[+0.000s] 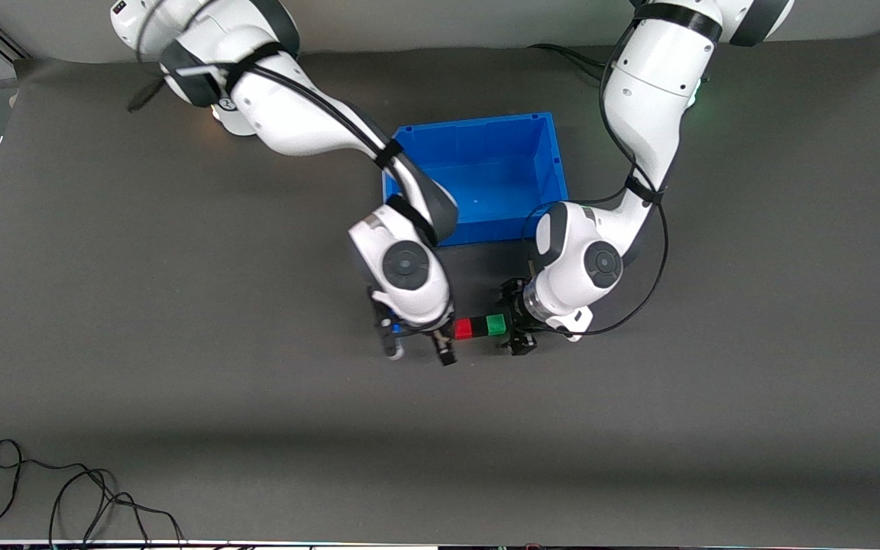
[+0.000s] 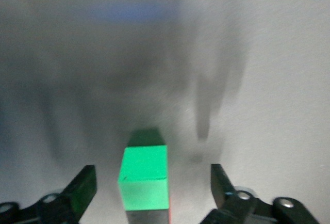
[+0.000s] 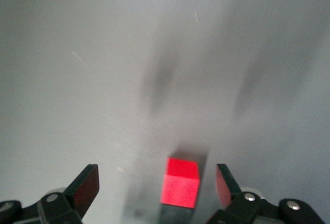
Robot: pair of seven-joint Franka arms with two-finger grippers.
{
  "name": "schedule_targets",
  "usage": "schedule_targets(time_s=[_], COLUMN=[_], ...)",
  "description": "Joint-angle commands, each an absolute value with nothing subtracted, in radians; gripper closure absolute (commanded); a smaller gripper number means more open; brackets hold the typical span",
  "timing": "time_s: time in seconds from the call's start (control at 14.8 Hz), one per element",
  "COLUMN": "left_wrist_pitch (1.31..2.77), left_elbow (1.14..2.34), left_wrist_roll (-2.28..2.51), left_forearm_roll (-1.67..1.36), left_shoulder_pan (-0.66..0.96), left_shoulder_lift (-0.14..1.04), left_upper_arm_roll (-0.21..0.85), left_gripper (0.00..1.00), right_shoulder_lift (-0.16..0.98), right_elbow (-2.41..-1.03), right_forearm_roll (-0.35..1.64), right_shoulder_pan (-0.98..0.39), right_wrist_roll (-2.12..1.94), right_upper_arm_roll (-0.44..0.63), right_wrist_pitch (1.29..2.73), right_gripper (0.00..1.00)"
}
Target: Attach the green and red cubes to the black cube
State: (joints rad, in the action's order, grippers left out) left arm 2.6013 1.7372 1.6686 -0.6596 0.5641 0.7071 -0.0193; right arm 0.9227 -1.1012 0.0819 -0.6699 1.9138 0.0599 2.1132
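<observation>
The red cube [image 1: 463, 328], the black cube [image 1: 479, 327] and the green cube [image 1: 495, 325] lie touching in one row on the dark mat, black in the middle. My right gripper [image 1: 418, 350] is open at the red end of the row. My left gripper [image 1: 516, 319] is open at the green end. In the left wrist view the green cube [image 2: 144, 177] sits between the open fingers of the left gripper [image 2: 152, 182], with the black cube [image 2: 147, 217] against it. In the right wrist view the red cube [image 3: 180, 182] lies between the fingers of the right gripper [image 3: 155, 180], nearer one finger.
A blue bin [image 1: 470, 126] stands open and empty, farther from the front camera than the cubes, between the two arms. A loose black cable [image 1: 66, 496] lies at the mat's near edge toward the right arm's end.
</observation>
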Motion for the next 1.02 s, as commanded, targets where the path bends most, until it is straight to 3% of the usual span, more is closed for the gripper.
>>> schedule_targets(time_s=[0.0, 0.41, 0.68, 0.95], left_wrist_pitch=[2.478, 2.124, 1.933, 1.775], left_elbow=[1.727, 1.735, 1.729, 1.715], left_wrist_roll=[1.530, 1.186, 0.907, 0.656], left_forearm_roll=[-0.649, -0.406, -0.275, -0.212], left_shoulder_pan=[0.488, 0.226, 0.091, 0.019], left_shoulder_lift=[0.664, 0.517, 0.401, 0.279], left_upper_arm_roll=[-0.029, -0.035, -0.037, -0.037], left_gripper=[0.00, 0.00, 0.00, 0.00], right_shoulder_lift=[0.747, 0.569, 0.451, 0.321], right_elbow=[-1.238, -1.275, -1.270, -1.394], right_forearm_roll=[0.071, 0.084, 0.083, 0.069], right_shoulder_pan=[-0.644, -0.557, -0.503, -0.465], right_wrist_roll=[1.881, 1.323, 1.171, 0.929], right_upper_arm_roll=[0.069, 0.112, 0.115, 0.123], right_wrist_pitch=[2.004, 1.769, 1.643, 1.635], right_gripper=[0.00, 0.00, 0.00, 0.00])
